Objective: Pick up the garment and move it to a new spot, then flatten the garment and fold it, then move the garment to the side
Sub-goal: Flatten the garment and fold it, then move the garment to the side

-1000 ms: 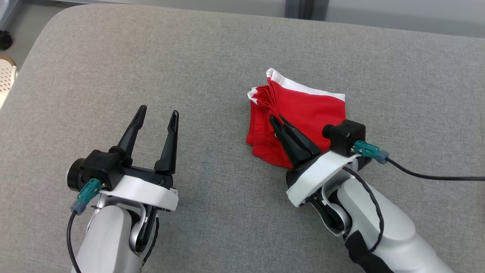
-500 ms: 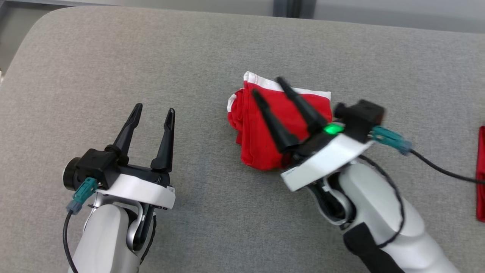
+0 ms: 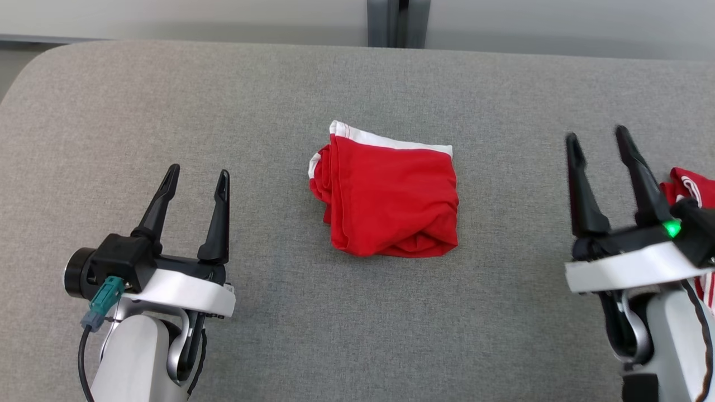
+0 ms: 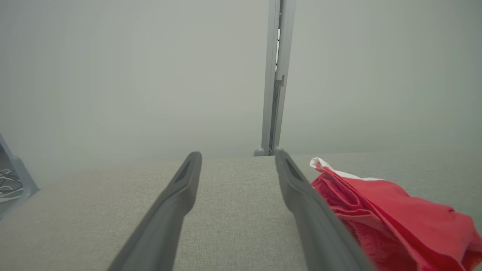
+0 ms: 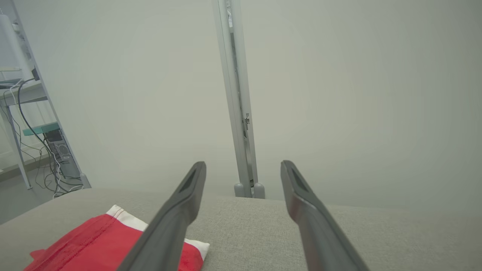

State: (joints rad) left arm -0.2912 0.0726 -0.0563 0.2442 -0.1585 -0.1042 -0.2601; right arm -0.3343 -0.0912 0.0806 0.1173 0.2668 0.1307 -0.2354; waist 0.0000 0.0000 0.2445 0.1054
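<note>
Grey woven fabric covers the padded surface (image 3: 167, 100), with a pale wall and a grey upright post (image 3: 397, 22) behind its far edge. At its middle lies the red garment (image 3: 391, 204), folded into a rough square with a white band along its far edge. The left gripper (image 3: 199, 171) is at the near left, fingers apart and empty. The right gripper (image 3: 596, 134) is at the near right, fingers also apart and empty, well apart from the garment. A second red-and-white cloth (image 3: 690, 187) lies just to its right.
</note>
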